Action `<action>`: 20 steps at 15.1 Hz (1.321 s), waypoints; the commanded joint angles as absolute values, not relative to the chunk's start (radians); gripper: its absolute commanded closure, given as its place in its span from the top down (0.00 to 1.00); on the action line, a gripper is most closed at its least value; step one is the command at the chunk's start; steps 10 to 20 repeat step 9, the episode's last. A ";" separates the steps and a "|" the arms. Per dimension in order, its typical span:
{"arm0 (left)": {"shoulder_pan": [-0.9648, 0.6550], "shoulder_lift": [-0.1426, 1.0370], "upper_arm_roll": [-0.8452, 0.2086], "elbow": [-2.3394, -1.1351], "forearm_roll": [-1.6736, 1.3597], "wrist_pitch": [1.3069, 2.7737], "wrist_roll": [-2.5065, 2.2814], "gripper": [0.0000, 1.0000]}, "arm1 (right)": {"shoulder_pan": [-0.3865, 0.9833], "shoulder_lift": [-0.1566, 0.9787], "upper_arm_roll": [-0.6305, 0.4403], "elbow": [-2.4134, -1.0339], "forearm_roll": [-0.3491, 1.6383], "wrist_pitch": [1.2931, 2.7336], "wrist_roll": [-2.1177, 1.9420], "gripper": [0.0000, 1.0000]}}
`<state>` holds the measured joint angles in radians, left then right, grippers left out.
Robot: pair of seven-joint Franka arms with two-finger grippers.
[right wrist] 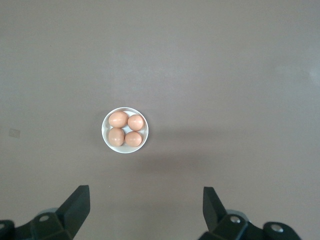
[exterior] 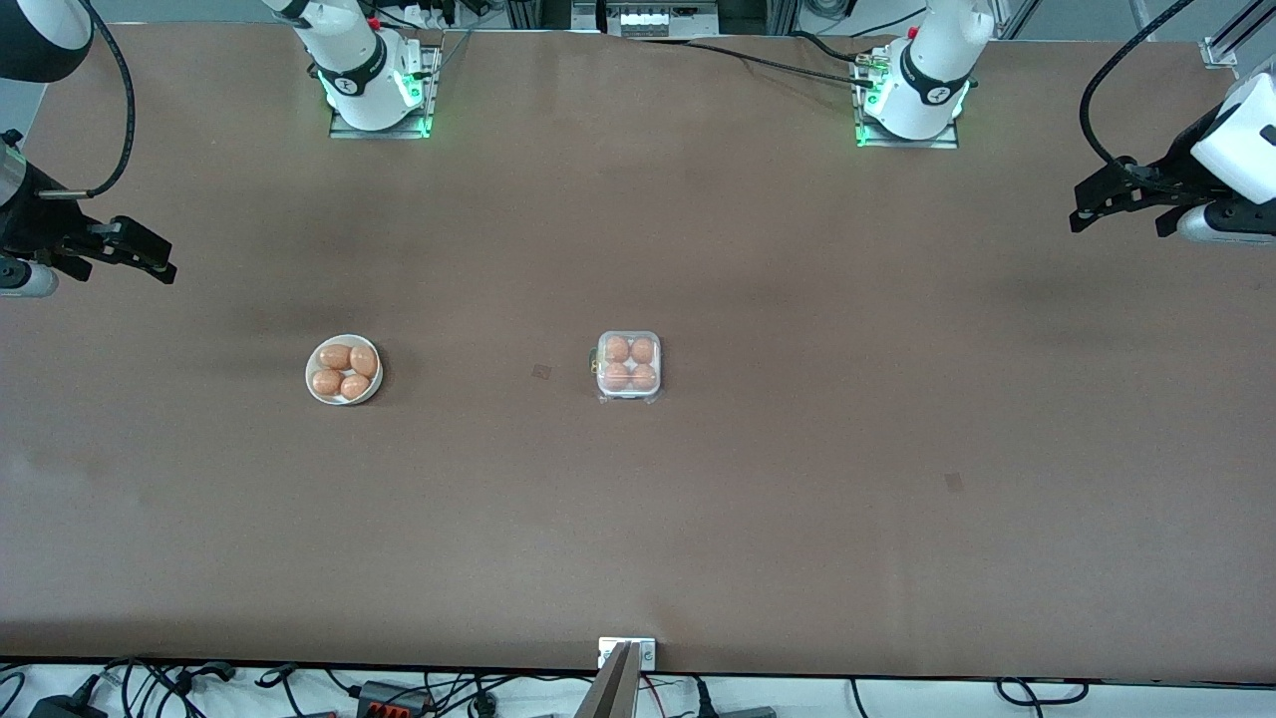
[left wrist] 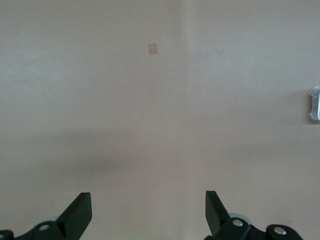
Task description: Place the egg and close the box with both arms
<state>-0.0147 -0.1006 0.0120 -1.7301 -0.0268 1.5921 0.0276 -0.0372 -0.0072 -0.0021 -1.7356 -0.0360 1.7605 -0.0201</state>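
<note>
The box (exterior: 629, 366) sits mid-table, a clear-plastic carton with an orange-brown egg (exterior: 617, 349) in every cup. Its transparent lid appears to lie down over them. A sliver of the box's edge shows in the left wrist view (left wrist: 315, 104). My left gripper (exterior: 1116, 221) is open and empty, raised over the left arm's end of the table; its view (left wrist: 148, 210) shows only bare table below. My right gripper (exterior: 115, 264) is open and empty, raised over the right arm's end; in its view (right wrist: 145, 207) the bowl lies ahead of it.
A round white bowl (exterior: 313, 383) with several matching eggs sits toward the right arm's end, level with the box; it also shows in the right wrist view (right wrist: 105, 139). A metal bracket (exterior: 627, 653) sits at the table's front edge.
</note>
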 commanded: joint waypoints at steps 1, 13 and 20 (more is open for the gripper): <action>-0.015 -0.087 0.006 -1.683 -0.040 1.566 0.031 1.00 | -0.044 -0.012 -0.002 -1.721 -0.020 1.747 -0.031 1.00; -0.015 -0.086 -0.006 -1.675 -0.040 1.522 0.026 1.00 | -0.041 -0.012 -0.002 -1.723 -0.020 1.738 -0.029 1.00; -0.015 -0.086 -0.006 -1.675 -0.040 1.522 0.026 1.00 | -0.041 -0.012 -0.002 -1.723 -0.020 1.738 -0.029 1.00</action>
